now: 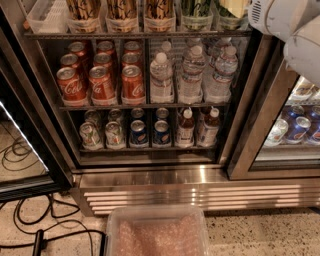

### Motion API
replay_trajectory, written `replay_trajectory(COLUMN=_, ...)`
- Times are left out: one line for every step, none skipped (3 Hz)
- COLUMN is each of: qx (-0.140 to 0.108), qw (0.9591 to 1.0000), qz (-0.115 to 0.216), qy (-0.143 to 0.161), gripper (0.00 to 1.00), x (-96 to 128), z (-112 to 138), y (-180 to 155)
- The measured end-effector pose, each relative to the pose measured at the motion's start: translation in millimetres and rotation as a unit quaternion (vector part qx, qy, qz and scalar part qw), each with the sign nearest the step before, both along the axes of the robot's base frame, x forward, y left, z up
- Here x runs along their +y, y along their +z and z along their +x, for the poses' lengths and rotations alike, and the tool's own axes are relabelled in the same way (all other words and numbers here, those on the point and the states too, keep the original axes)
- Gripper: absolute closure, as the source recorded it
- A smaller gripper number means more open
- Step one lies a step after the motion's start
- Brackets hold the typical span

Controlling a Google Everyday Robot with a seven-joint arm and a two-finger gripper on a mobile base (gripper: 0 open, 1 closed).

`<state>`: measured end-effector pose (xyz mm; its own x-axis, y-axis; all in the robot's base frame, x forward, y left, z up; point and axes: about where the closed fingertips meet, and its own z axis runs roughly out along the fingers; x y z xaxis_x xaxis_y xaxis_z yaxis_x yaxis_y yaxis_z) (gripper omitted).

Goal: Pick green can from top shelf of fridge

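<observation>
Speckled flooring fronts the fridge (pixel 150 177). On its top shelf (pixel 100 35) the green can (pixel 196 9) stands in a clear bin, right of brown-gold cans (pixel 122 7). Just beside it the gripper (pixel 234 6) hangs, cropped; I cannot tell how its jaws stand.

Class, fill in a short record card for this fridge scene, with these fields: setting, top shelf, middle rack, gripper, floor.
setting: stainless-steel fridge, seen from the front
top shelf: clear bins; three brown-gold cans at left, the green can to their right
middle rack: red cola cans at left, water bottles at right
gripper: at the top edge of view, just right of the green can, on a white arm coming from the upper right
floor: clear plastic tub before the fridge, black cables at left
</observation>
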<state>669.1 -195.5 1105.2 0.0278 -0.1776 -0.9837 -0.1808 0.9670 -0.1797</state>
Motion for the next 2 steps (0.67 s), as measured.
replay_trajectory(qx=0.004, qw=1.0, qz=0.001, qy=-0.009, gripper=0.38, x=-1, z=9, y=-5)
replay_trajectory(qx=0.015, qw=0.9997, qz=0.004, qy=-0.017, gripper=0.35, x=1, z=18, y=-18)
